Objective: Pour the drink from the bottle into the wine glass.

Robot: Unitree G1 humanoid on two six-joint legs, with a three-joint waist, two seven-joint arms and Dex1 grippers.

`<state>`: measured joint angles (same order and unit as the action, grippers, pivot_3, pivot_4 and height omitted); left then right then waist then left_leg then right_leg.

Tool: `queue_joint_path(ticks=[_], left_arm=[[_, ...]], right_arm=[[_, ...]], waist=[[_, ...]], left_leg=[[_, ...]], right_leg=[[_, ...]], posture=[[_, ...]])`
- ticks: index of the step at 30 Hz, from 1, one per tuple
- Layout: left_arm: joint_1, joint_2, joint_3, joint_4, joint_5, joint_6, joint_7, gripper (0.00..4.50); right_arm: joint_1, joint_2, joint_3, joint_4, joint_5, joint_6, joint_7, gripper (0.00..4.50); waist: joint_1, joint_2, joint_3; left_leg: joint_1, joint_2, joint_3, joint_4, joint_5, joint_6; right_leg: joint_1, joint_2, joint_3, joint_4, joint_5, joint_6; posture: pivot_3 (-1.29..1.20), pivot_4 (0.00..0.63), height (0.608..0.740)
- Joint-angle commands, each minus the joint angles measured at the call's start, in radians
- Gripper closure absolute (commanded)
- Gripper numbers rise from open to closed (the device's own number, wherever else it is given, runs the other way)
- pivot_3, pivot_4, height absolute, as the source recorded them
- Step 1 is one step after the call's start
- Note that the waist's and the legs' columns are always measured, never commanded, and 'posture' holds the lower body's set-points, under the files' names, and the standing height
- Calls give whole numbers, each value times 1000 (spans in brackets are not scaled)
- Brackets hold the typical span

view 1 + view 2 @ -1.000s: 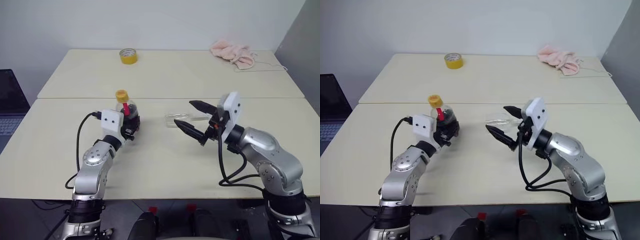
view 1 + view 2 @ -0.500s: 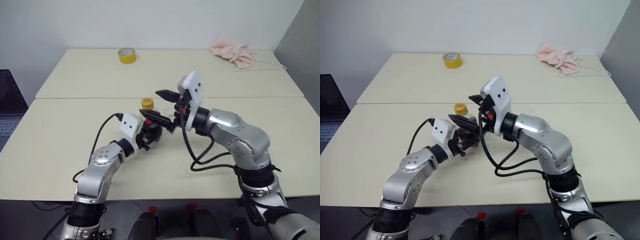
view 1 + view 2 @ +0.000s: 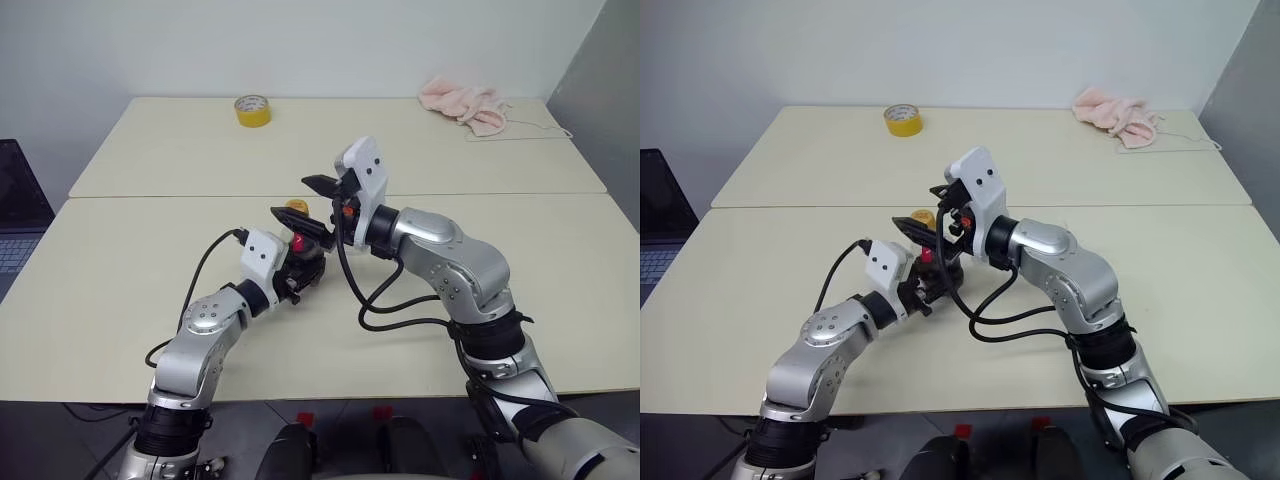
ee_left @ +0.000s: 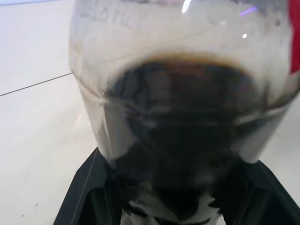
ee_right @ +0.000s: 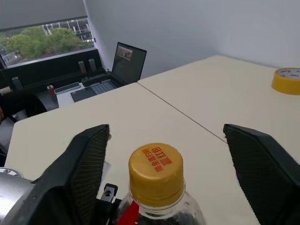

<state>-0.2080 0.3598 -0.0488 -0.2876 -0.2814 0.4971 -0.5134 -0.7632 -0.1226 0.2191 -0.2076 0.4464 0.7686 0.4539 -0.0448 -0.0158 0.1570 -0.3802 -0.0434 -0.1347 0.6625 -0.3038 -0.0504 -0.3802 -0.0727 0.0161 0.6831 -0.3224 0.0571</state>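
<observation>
So far we are only gripping the bottle (image 3: 297, 243) upright near the surface (image 3: 120, 290) middle with the left end effector (image 3: 296, 272), while the right end effector (image 5: 164, 154), spread, is straddling the yellow cap (image 5: 156, 168), so uncapping and pouring are remaining.

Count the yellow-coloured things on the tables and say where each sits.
2: the tape roll lies on the far table toward its left end; the bottle's cap tops the bottle over the near table. Others may be hidden behind the arms.
</observation>
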Motion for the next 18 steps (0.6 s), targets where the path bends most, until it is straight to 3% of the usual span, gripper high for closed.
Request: queue_joint_path(ticks=[1, 6, 18], left_arm=[[-6, 7, 4, -66, 1, -31, -3, 2434], [-6, 9, 4, -66, 8, -36, -1, 2435], [-11, 24, 5, -59, 43, -71, 5, 2973]], right_arm=[[-25, 0, 2, -18, -17, -29, 16, 1648], [-26, -12, 25, -25, -37, -33, 34, 3330], [-14, -15, 33, -40, -41, -18, 59, 3321]], waist=[[0, 0, 0], [-3, 0, 0], [-4, 0, 0]], left_leg=[[0, 0, 0, 0, 0, 0], [0, 0, 0, 0, 0, 0], [0, 0, 0, 0, 0, 0]], right_leg=[[0, 0, 0, 0, 0, 0], [0, 0, 0, 0, 0, 0], [0, 0, 0, 0, 0, 0]], posture=[[0, 150, 740], [0, 150, 740], [0, 150, 740]])
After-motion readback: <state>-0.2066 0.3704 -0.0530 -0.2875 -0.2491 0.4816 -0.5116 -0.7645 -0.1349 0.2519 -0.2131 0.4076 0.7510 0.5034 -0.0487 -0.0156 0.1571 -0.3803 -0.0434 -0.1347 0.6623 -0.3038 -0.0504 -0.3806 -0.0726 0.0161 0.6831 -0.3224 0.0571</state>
